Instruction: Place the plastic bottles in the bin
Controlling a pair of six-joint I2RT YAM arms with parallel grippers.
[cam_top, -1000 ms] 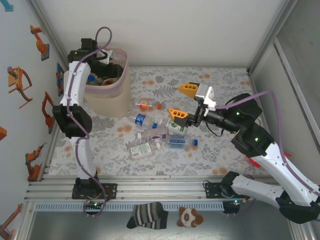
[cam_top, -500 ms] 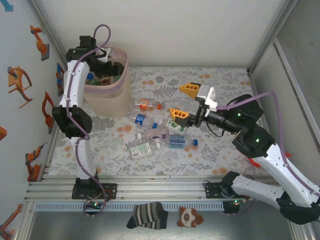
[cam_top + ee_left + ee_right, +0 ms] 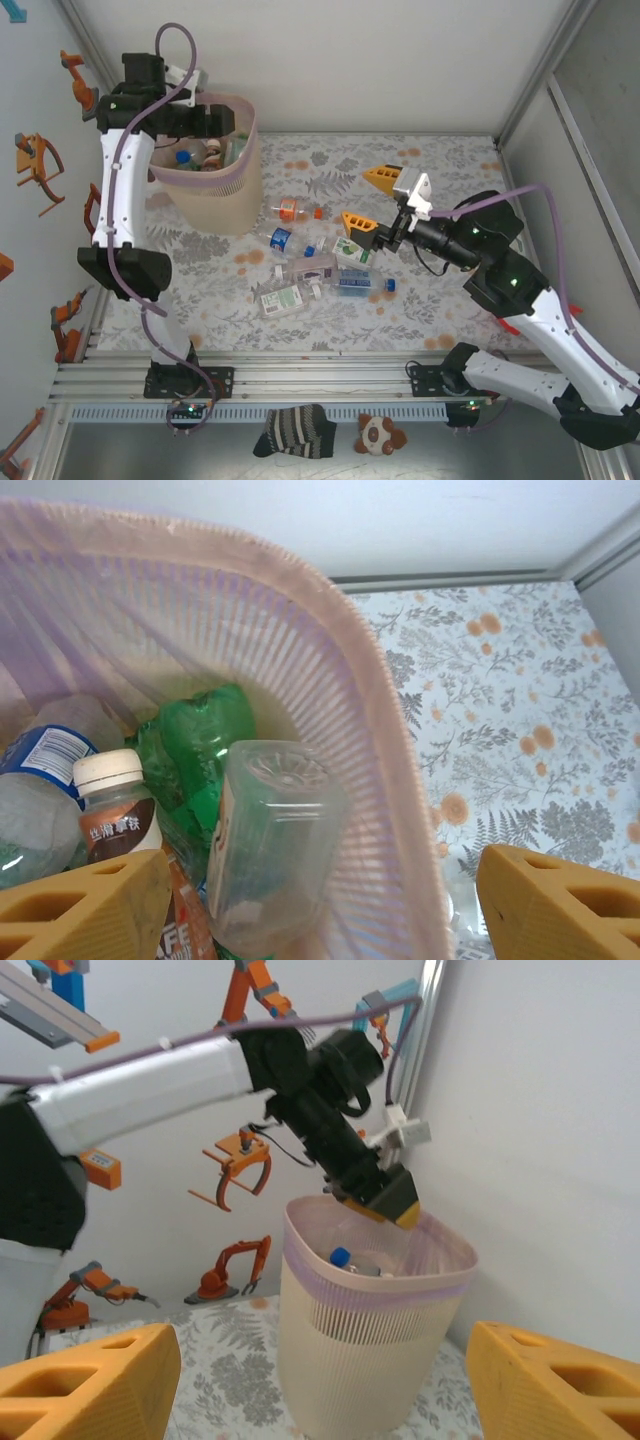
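The bin [image 3: 228, 196] stands at the back left of the table, beige with a pink liner. My left gripper [image 3: 212, 119] hangs open over its mouth, holding nothing. Between its fingers, the left wrist view looks down on a clear bottle [image 3: 270, 850] lying inside the bin [image 3: 390, 730] among green, white-capped and blue-labelled bottles. Several plastic bottles [image 3: 305, 270] lie loose mid-table, one with an orange cap [image 3: 292, 210]. My right gripper [image 3: 370, 202] hovers open and empty just right of them, facing the bin [image 3: 370, 1350] and the left gripper [image 3: 385, 1203].
Orange excavator decals line the left wall [image 3: 40, 160]. An aluminium rail [image 3: 300, 378] runs along the near edge, with a striped sock [image 3: 295, 432] and a small plush toy [image 3: 378, 434] below it. Bare patterned mat [image 3: 440, 170] lies at the back right.
My left gripper opened over the bin, then the arm rose and drew back to the left. The right gripper barely moved.
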